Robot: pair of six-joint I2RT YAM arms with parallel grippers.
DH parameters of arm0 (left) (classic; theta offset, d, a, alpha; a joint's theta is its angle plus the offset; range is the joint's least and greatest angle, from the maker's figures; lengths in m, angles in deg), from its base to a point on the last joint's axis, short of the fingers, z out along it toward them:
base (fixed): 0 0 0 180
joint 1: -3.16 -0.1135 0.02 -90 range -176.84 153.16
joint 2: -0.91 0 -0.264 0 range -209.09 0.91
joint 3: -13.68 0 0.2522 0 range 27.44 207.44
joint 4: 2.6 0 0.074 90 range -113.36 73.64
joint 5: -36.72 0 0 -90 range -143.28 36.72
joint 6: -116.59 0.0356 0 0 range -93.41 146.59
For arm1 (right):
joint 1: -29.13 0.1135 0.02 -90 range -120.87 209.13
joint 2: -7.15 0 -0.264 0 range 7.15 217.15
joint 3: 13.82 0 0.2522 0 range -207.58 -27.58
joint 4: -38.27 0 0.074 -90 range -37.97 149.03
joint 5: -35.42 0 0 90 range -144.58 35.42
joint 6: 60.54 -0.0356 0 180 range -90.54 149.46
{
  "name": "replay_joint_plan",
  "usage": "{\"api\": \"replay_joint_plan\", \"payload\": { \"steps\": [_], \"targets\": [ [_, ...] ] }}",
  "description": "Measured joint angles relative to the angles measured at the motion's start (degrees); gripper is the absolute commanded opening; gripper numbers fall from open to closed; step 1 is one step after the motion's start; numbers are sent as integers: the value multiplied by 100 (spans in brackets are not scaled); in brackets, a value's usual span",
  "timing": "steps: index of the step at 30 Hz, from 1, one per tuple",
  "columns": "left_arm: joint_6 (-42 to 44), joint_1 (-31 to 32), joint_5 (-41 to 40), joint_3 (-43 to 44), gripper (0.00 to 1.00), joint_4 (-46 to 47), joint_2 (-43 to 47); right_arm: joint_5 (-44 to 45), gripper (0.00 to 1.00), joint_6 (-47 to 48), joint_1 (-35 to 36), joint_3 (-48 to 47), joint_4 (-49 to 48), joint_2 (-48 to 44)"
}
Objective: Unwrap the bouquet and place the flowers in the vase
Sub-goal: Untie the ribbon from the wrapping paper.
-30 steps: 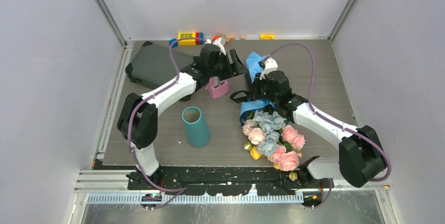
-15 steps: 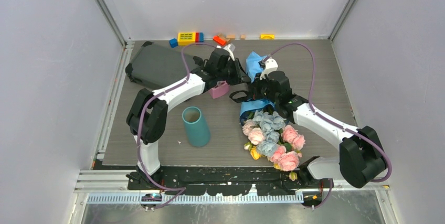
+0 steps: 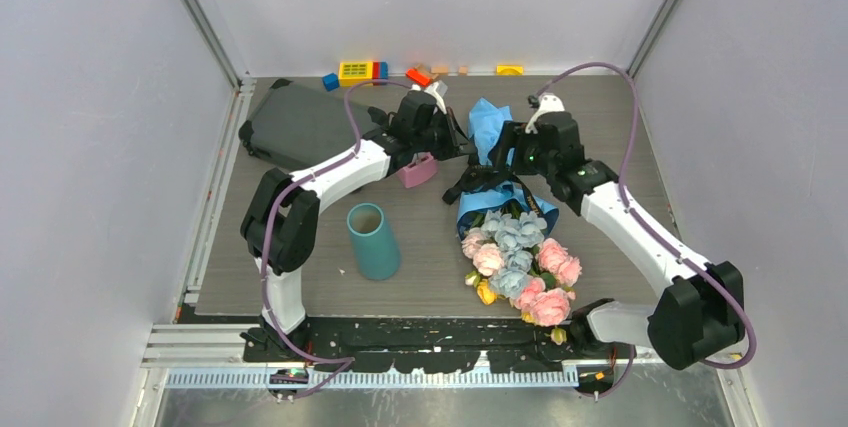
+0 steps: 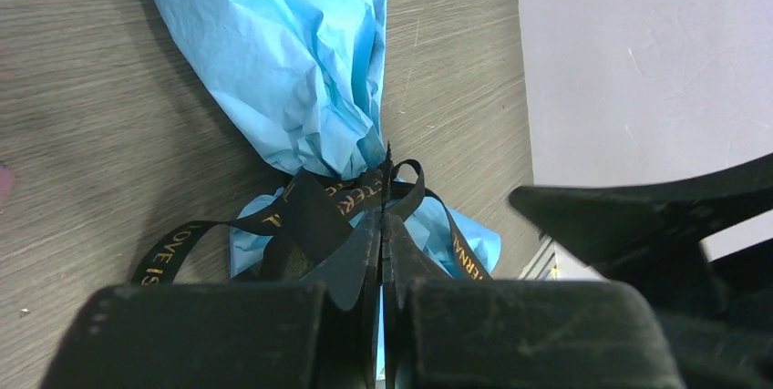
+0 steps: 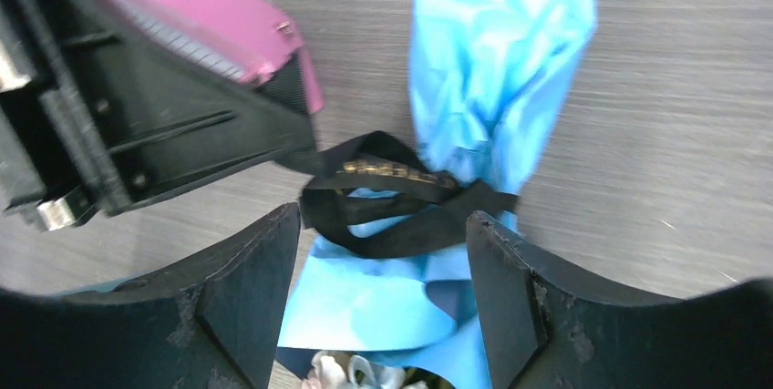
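- Lying centre-right on the worktop (image 3: 620, 147), the bouquet (image 3: 512, 247) is wrapped and tied; the vase (image 3: 372, 240), lower centre-left, stands empty.
- Left end effector (image 4: 383, 216) is pressed together, seemingly pinching the ribbon (image 4: 314, 211).
- Right end effector (image 5: 383, 225) is spread astride it.

We trade hands on the tie.
Our left gripper (image 4: 383, 239) has swung in from the left and pinched shut on the black ribbon tie (image 5: 392, 190) around the crinkled blue paper wrap (image 4: 292, 52). Our right gripper (image 5: 383, 225) has released that ribbon, spread wide and drawn back to the right.
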Motion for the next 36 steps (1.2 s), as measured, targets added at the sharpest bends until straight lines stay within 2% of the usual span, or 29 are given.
{"api": "replay_joint_plan", "payload": {
  "steps": [9, 15, 19, 26, 36],
  "targets": [
    [66, -9, -39, 0, 0, -2, 0, 214, 69, -229, -793, -356, 1714, -109],
    [125, -22, -39, 0, 0, -2, 0, 63, 68, -337, -957, -197, 2225, -24],
    [153, -44, -37, 0, 0, -2, 0, -114, 66, -337, -979, -111, 2426, -22],
    [153, -63, -28, 0, 0, -2, 0, -155, 56, -352, -979, -114, 2439, 267],
    [160, -63, 35, 0, 0, -2, 0, -144, 54, -354, -990, -153, 2253, 566]
  ]
}}
